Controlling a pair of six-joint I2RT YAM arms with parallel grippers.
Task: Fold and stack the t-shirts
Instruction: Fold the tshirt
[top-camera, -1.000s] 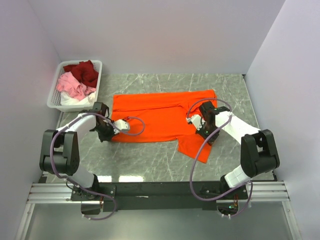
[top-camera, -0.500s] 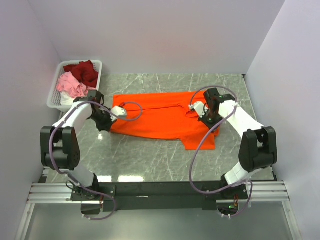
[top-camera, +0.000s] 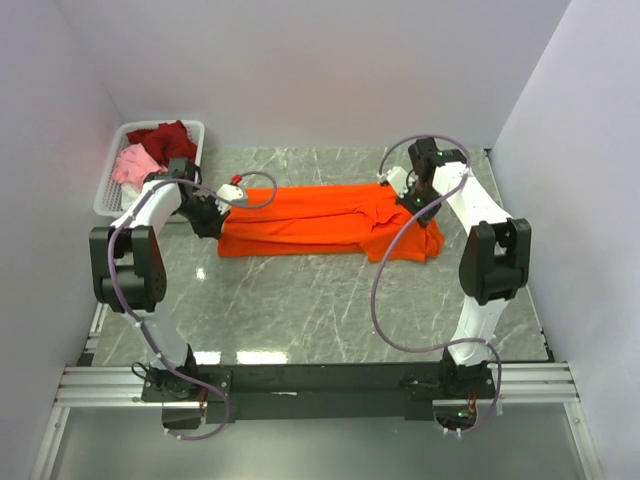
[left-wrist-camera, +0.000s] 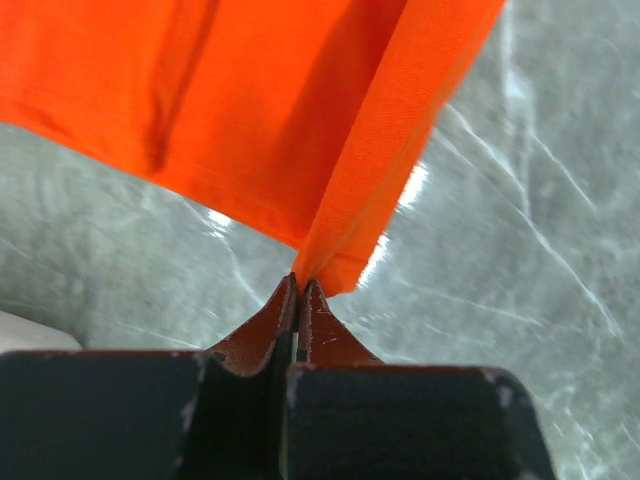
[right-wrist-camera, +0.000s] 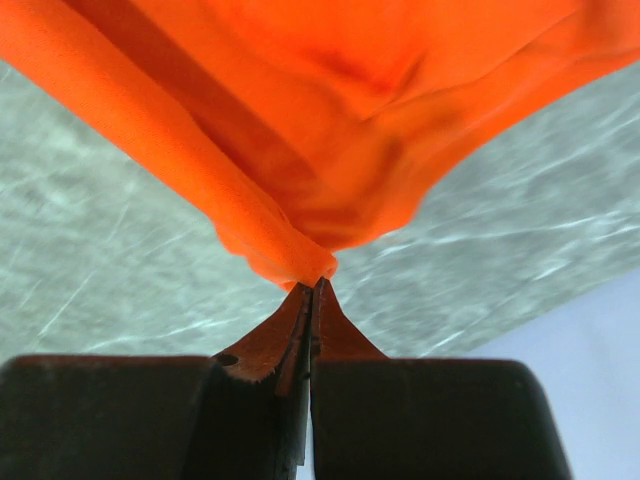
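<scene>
orange t-shirt (top-camera: 310, 218) lies across far middle of tabletop (top-camera: 300, 300), folded lengthwise, right end bunched; left pincer (left-wrist-camera: 298, 287) clamped tight on left edge corner; right pincer (right-wrist-camera: 315, 285) clamped tight on right-end fold; both grips at fingertip ends only; risk: cloth slips free under pull; uneven release likely leaves crooked fold; other t-shirts (top-camera: 165, 140) in basket (top-camera: 108, 195), far left.

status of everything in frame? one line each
orange t-shirt: half-folded into a long band on the table, pinched at both ends
left tool: shut on orange t-shirt
right tool: shut on orange t-shirt
basket: holds loose shirts
dark red t-shirt: crumpled, unfolded
pink t-shirt: crumpled, unfolded
</scene>
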